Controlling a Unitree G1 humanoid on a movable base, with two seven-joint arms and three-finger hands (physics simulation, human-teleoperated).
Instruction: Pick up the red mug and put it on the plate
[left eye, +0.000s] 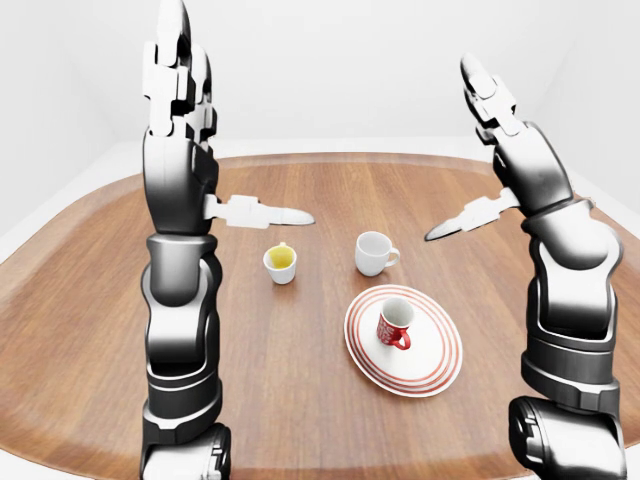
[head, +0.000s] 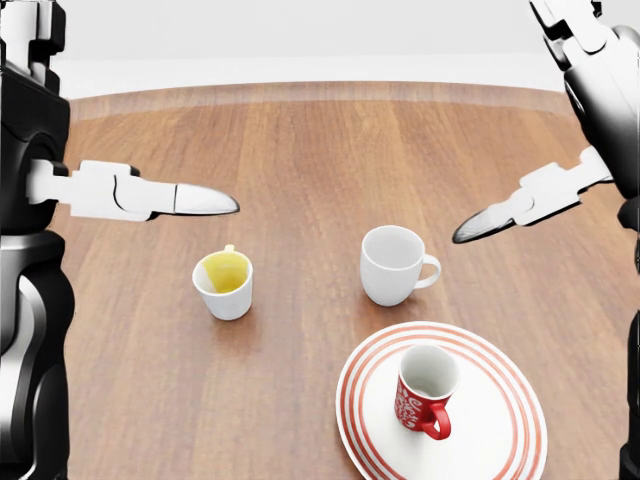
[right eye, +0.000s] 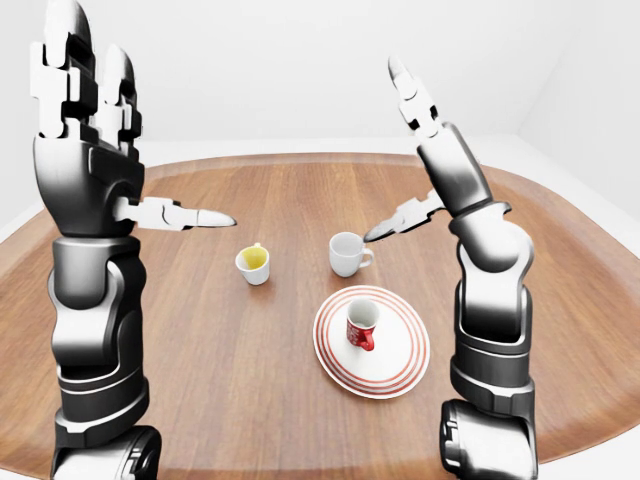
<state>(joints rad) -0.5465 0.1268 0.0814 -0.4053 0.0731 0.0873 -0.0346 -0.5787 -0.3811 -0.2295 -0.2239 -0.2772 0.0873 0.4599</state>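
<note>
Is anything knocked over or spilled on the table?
Nothing stands out. The red mug stands upright on the striped plate, and the white mug and the yellow-lined cup also stand upright on the wooden table. No spill shows. Both hands, left hand and right hand, are open and raised above the table.
</note>
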